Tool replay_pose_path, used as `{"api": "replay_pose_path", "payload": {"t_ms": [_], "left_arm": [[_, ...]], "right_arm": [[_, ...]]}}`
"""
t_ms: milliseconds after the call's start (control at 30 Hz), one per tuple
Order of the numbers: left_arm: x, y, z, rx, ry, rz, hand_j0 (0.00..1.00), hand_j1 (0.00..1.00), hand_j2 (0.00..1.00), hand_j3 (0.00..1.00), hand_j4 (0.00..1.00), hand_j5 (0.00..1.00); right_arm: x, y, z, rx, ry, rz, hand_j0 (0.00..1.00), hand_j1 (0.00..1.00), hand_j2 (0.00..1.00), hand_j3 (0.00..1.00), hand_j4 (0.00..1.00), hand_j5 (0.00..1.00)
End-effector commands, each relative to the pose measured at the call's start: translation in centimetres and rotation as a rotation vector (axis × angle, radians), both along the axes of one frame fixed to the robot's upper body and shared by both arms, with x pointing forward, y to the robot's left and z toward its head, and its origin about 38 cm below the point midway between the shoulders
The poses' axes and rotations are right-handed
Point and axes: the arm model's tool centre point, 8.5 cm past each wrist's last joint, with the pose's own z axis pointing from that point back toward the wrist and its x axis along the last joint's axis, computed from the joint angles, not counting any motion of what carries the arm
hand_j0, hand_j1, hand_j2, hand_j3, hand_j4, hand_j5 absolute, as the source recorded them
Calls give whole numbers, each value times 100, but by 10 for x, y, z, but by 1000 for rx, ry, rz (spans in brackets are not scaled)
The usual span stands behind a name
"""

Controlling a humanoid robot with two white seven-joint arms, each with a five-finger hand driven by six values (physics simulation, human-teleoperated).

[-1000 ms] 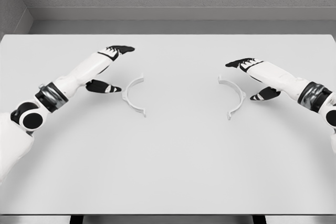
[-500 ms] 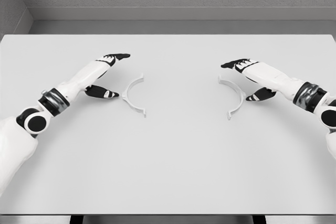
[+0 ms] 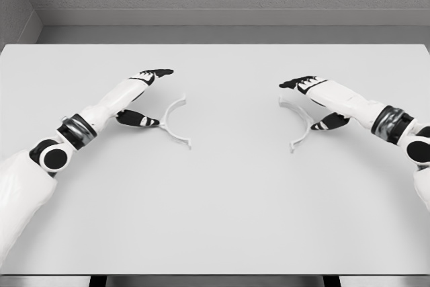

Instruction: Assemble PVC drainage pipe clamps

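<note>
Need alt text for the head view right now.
Two white half-ring clamps lie apart on a white table, the left clamp beside the open left robot hand, the right clamp beside the open right robot hand.

left arm (image 3: 27, 179) cut off at lower left edge, right arm (image 3: 410, 146) cut off at right edge

No readable text, labels, brands, numbers or signs anywhere in view.
</note>
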Motion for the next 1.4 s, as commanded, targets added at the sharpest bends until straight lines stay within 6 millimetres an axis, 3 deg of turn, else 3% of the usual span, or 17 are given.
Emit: {"api": "replay_pose_path", "payload": {"t_ms": [0, 633, 933, 1367], "left_arm": [[0, -3, 1, -13, -1, -1, 100, 100, 100, 100, 100, 100], [-1, -25, 5, -52, -17, -35, 100, 100, 100, 100, 100, 100], [2, -19, 5, -50, -16, -18, 100, 100, 100, 100, 100, 100], [8, -26, -1, -63, 6, -5, 100, 100, 100, 100, 100, 100]], "right_arm": [[0, 1, -1, 5, 5, 1, 100, 100, 100, 100, 100, 100], [3, 9, -1, 10, 5, 12, 100, 100, 100, 100, 100, 100], [9, -2, -9, 7, 37, -20, 100, 100, 100, 100, 100, 100], [12, 13, -7, 21, 31, 6, 100, 100, 100, 100, 100, 100]]}}
